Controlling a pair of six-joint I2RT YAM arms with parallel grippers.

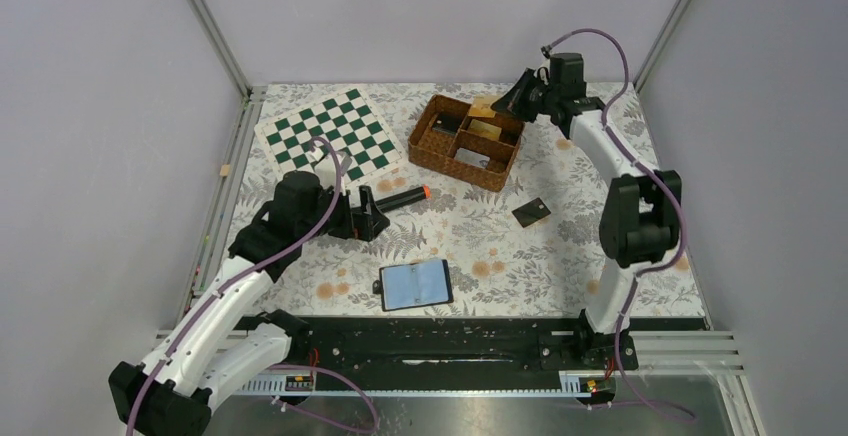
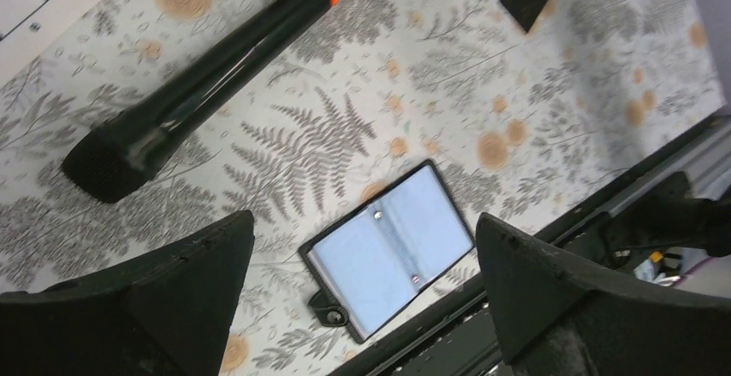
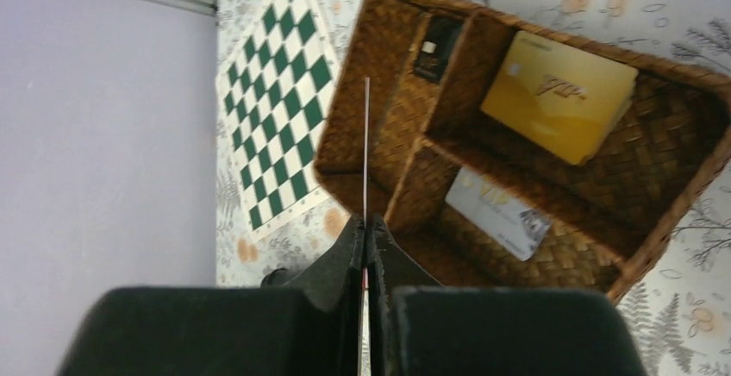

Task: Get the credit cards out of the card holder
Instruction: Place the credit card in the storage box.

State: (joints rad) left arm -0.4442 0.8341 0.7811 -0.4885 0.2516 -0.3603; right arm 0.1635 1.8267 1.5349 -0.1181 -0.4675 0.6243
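The brown woven wicker basket (image 3: 664, 143) looks rough and bumpy to you. The orange-yellow plastic card (image 3: 560, 96) inside it shines. The long black cylinder with an orange tip (image 2: 207, 74) is smooth and glossy. The flowery table cover (image 2: 534, 74) looks matt, like cloth. Near the table's front edge, the flat black card holder with blue-grey panels (image 2: 392, 247) looks smooth.

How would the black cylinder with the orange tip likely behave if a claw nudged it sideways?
The black cylinder lies on its side on the flat tablecloth, so it would probably roll rather than slide. Its glossy body, showing reflections, may be slippery in a pinch. It looks rigid, likely keeping its shape.
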